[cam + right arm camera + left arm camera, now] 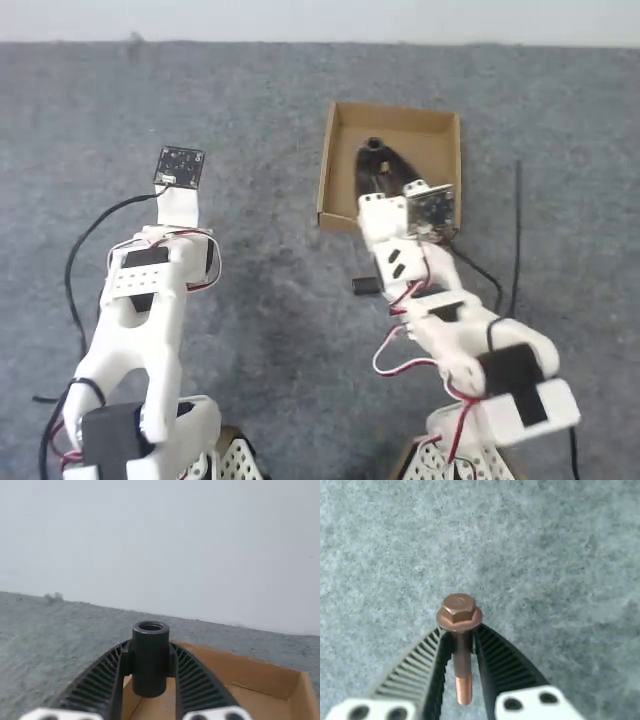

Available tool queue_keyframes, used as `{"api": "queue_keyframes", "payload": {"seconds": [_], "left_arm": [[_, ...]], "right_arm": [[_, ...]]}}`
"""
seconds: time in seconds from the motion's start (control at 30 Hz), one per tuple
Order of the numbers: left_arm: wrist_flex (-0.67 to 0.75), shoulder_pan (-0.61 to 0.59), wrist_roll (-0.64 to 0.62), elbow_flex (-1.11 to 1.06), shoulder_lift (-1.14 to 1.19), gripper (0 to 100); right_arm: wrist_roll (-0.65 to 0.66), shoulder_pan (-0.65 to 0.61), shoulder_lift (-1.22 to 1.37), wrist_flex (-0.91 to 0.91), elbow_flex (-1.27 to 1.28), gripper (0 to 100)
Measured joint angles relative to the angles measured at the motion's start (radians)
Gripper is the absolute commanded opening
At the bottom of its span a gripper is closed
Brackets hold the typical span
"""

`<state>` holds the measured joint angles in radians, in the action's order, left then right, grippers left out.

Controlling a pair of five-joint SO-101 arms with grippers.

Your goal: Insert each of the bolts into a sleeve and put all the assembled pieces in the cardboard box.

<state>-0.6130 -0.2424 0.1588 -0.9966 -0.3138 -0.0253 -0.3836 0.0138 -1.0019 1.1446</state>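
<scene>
A copper bolt [460,616] with a hex flange head sits between the ribbed black fingers of my left gripper [461,634], which is shut on its shank, above grey carpet. In the high view the left arm's wrist [204,242] hangs over the carpet, left of the cardboard box [338,128]. My right gripper [150,652] is shut on a black sleeve [150,660], held upright with its bore open at the top. From above, that sleeve [375,146] and the right gripper [377,170] are over the box's inside.
A small black piece [366,285] lies on the carpet just in front of the box, beside the right arm. Black cables [517,230] [95,225] trail on the right and near the left arm. A pale wall [160,540] rises behind the table's far edge.
</scene>
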Motion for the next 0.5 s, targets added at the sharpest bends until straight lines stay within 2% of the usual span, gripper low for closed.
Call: {"api": "queue_keyframes", "payload": {"seconds": [0.27,0.4,0.5], "left_arm": [[0.0,0.0,0.0,0.0,0.0,1],[0.0,0.0,0.0,0.0,0.0,1],[0.0,0.0,0.0,0.0,0.0,1]], "right_arm": [[0.126,-0.166,0.08,-0.009,0.0,0.7],[0.137,-0.203,0.08,-0.029,0.031,0.7],[0.137,-0.222,0.08,-0.109,0.091,0.6]]}}
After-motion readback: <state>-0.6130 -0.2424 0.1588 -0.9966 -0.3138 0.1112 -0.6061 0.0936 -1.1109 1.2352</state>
